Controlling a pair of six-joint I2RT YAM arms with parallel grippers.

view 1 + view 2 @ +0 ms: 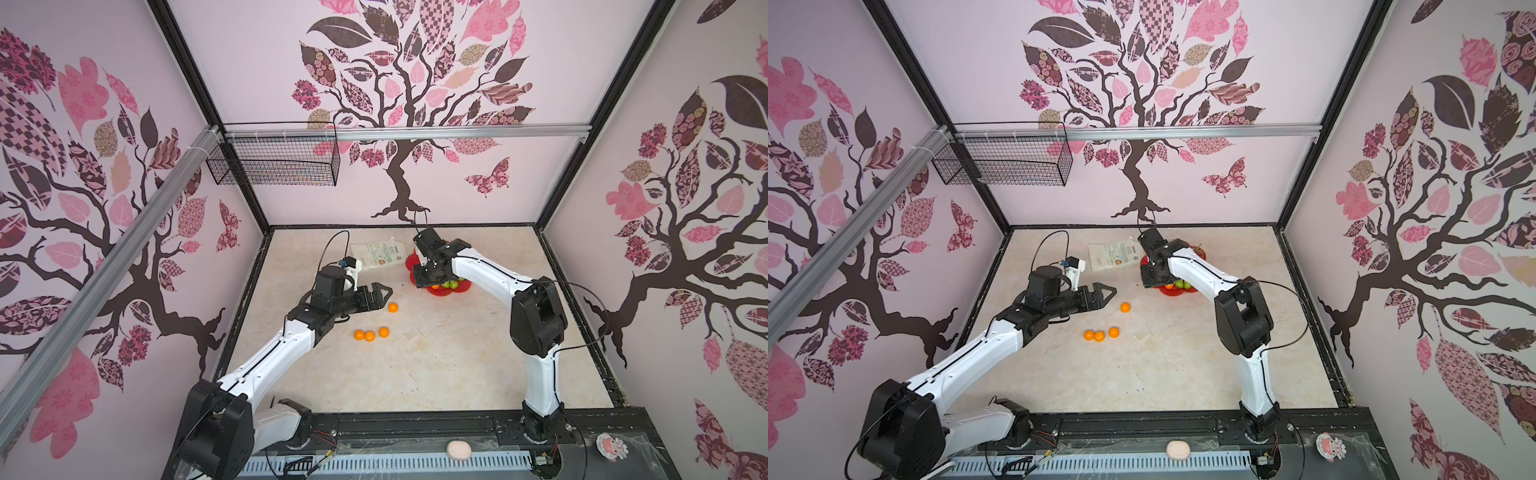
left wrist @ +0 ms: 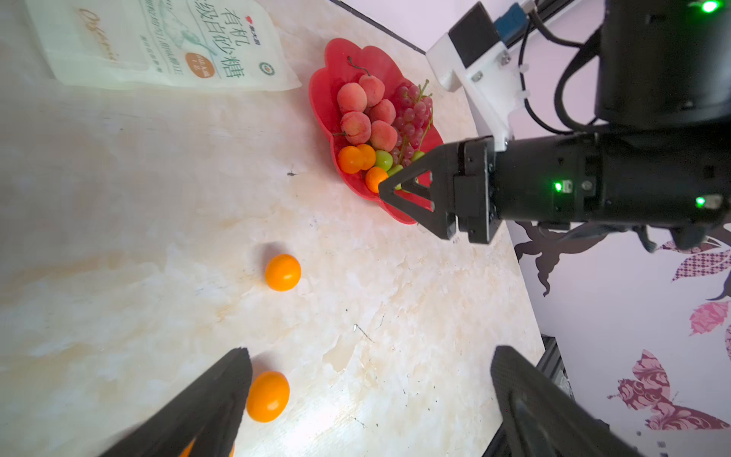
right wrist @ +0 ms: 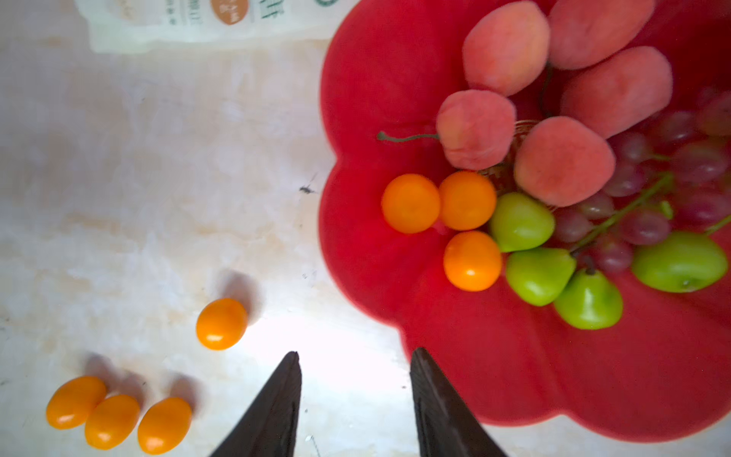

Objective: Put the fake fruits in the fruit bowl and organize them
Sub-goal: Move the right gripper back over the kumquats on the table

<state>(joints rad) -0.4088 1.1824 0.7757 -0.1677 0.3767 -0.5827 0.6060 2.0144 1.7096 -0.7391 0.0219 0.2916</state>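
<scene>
The red scalloped fruit bowl [image 1: 453,291] [image 3: 514,376] stands at the back of the table. It holds several pink peaches [image 3: 561,166], a dark red grape bunch [image 3: 641,186], green pears [image 3: 540,275] and three orange tangerines [image 3: 467,200]. My right gripper [image 3: 356,352] [image 1: 424,281] hangs open and empty over the bowl's near-left rim. One tangerine [image 1: 392,307] [image 3: 221,323] lies alone on the table, and a row of three [image 1: 369,336] [image 3: 112,421] lies nearer the front. Raised near the lone tangerine, my left gripper [image 1: 384,297] [image 2: 372,356] is wide open with nothing between its fingers.
A white printed pouch [image 1: 378,253] lies flat just left of the bowl. A black wire basket [image 1: 274,160] hangs on the back-left wall. A pale pink lump [image 1: 458,449] rests on the front rail. Walls enclose the table on three sides.
</scene>
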